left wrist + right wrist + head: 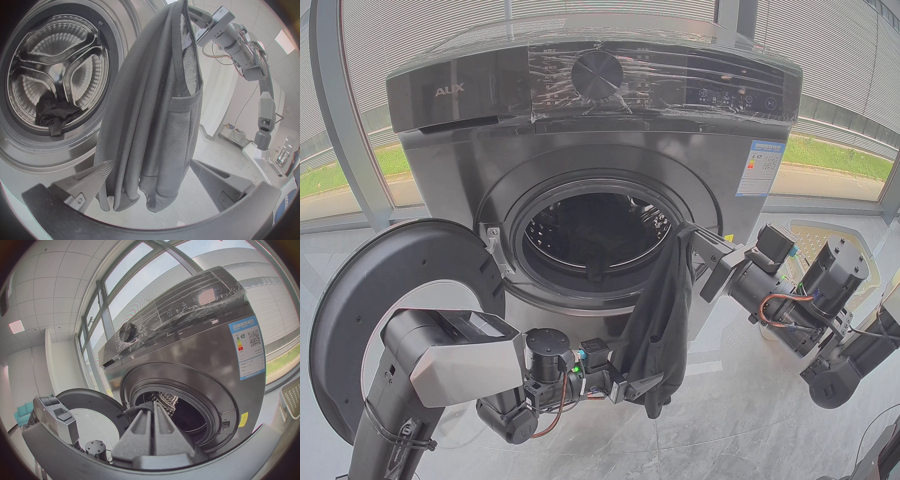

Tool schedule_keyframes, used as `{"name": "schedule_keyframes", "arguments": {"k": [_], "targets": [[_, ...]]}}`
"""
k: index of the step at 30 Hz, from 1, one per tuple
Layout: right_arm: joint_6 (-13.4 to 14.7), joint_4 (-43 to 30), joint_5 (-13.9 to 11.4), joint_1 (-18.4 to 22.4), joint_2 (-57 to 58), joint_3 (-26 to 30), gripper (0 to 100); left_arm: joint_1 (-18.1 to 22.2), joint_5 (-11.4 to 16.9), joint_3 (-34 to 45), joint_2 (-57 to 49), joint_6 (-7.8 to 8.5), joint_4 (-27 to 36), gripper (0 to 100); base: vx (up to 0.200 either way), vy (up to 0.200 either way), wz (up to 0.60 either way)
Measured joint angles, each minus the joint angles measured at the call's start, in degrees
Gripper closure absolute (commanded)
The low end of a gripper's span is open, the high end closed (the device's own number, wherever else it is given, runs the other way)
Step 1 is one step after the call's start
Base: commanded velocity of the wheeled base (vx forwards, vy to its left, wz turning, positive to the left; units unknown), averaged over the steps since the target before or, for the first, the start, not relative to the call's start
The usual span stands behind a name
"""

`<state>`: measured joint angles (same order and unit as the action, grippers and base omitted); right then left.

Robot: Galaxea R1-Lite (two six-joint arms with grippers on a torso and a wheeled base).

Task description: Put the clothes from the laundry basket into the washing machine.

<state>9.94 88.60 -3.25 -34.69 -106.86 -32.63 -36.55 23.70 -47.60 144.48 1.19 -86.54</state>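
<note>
The washing machine point(594, 125) stands with its round door point(369, 294) swung open to the left. A dark garment point(594, 240) lies inside the drum point(56, 68). My right gripper point(686, 232) is shut on the top of a long dark grey garment point(661, 312) at the right rim of the opening. The cloth hangs straight down in front of the machine. Low down, my left gripper point(642, 384) is open, and the garment's lower part point(150, 125) hangs between its fingers point(93, 176). In the right wrist view the closed fingers point(137, 433) pinch a fold of cloth point(140, 408).
A white perforated laundry basket point(834, 240) sits on the floor to the right, behind my right arm; its corner point(292, 396) shows in the right wrist view. Pale tiled floor point(725, 425) spreads in front of the machine. Windows stand behind it.
</note>
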Motion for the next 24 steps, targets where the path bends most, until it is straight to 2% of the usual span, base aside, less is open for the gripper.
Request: {"name": "schedule_keyframes", "arguments": {"k": [5, 11, 12, 24], "targets": [[0.3, 0.0, 1.7, 0.0, -0.5, -0.5, 100, -0.4, -2.0, -1.2, 0.0, -0.38, 0.0, 0, 0.0, 0.0, 0.0], [0.4, 0.0, 2.0, 0.0, -1.2, -1.2, 100, -0.9, -5.0, -3.1, 0.5, -0.66, 0.0, 0, 0.0, 0.0, 0.0], [0.4, 0.0, 2.0, 0.0, -1.3, -1.2, 100, -1.0, -5.1, -3.4, 0.7, -0.57, 0.0, 100, 0.0, 0.0, 0.0], [0.7, 0.0, 2.0, -0.1, -1.6, -1.3, 100, -1.0, -5.4, -6.4, 2.8, -0.55, 0.0, 100, 0.0, 0.0, 0.0]]}}
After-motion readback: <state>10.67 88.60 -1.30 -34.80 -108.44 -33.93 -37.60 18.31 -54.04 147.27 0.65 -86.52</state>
